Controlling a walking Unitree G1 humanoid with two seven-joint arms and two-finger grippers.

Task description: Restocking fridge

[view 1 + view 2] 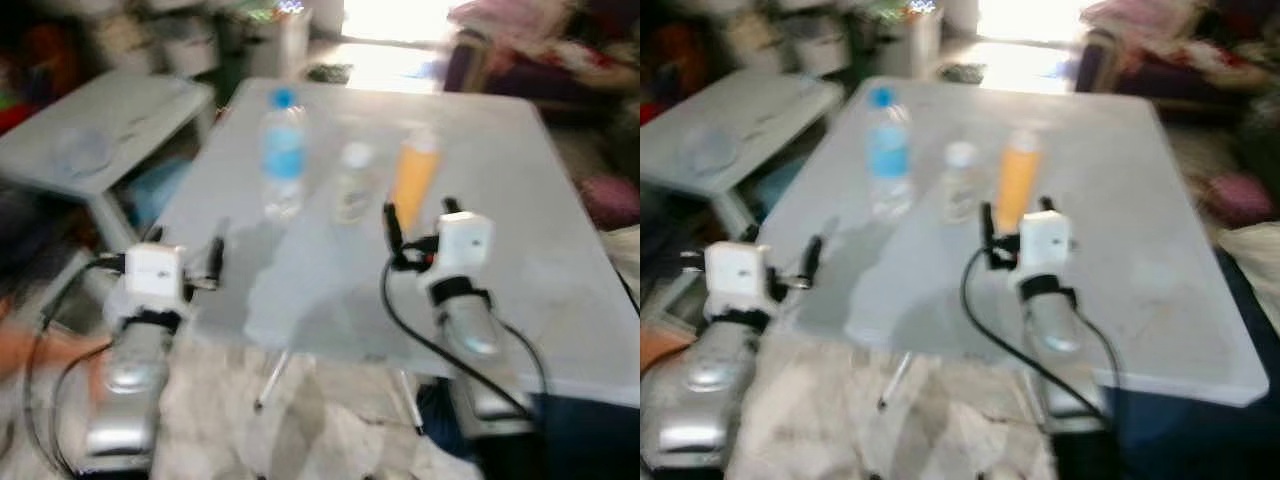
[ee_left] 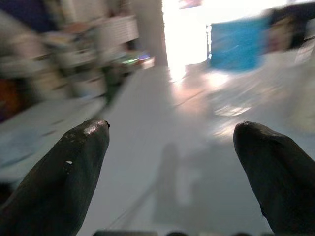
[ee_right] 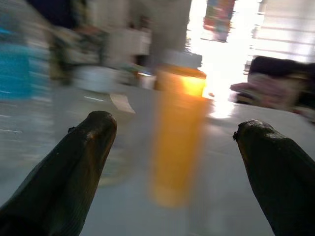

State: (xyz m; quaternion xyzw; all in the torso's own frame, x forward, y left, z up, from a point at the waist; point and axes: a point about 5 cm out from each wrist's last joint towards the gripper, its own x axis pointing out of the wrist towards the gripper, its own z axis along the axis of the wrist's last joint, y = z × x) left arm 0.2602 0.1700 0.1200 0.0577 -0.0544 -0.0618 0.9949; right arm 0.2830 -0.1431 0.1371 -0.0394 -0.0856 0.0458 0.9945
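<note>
Three bottles stand in a row on the grey folding table [image 1: 520, 200]: a water bottle [image 1: 283, 150] with a blue label and cap, a small clear bottle [image 1: 353, 185] with a white cap, and an orange juice bottle [image 1: 414, 175]. My right gripper [image 3: 174, 127] is open just in front of the orange juice bottle [image 3: 177, 142], which stands between its fingers but a little beyond the tips. Over the table's front left corner my left gripper [image 2: 172, 128] is open with nothing in it, and the water bottle's blue label [image 2: 238, 44] shows far ahead. All views are blurred.
A lower grey table [image 1: 100, 130] stands to the left with clutter behind it. A couch with cloths [image 1: 540, 50] is at the back right. A dark blue seat or bed reaches under the table's front right corner. Folding legs [image 1: 270, 375] show below the front edge.
</note>
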